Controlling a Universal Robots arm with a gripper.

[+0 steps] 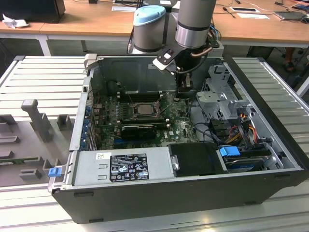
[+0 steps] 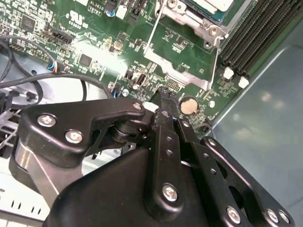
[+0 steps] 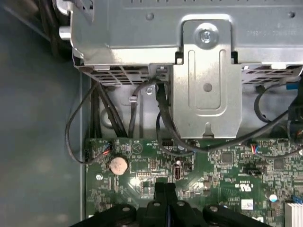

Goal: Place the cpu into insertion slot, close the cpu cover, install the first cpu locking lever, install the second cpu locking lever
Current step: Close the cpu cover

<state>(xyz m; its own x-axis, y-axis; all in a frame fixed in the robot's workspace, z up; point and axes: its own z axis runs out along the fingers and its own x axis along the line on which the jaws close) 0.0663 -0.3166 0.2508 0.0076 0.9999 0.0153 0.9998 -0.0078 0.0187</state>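
The cpu [image 1: 145, 109] sits in the insertion slot [image 1: 134, 111], its dull silver face up, near the middle of the green circuit board [image 1: 186, 129] inside the open computer case [image 1: 159, 203]. In the second wrist view two thin wire levers [image 2: 150, 29] stick out from the slot's silver rim; I cannot tell whether they are latched.

In the exterior view, long black memory slots [image 1: 137, 95] lie just beside the slot at twelve o'clock. A long black card [image 1: 140, 129] lies at six o'clock, with a silver power supply box [image 1: 120, 165] beyond it against the case wall.

The gripper [image 1: 185, 91] hangs down into the case at about two o'clock from the cpu, apart from it. Both wrist views show its black fingers [image 2: 163, 101] pressed together into one narrow tip. That tip is low over bare board, near a round silver coin cell [image 3: 118, 165]; whether it touches the board I cannot tell.

At three o'clock from the gripper stands a silver drive cage [image 1: 223, 99], with black cables [image 3: 163, 120] trailing from it onto the board. The case rests on a ribbed grey table [image 1: 43, 79].
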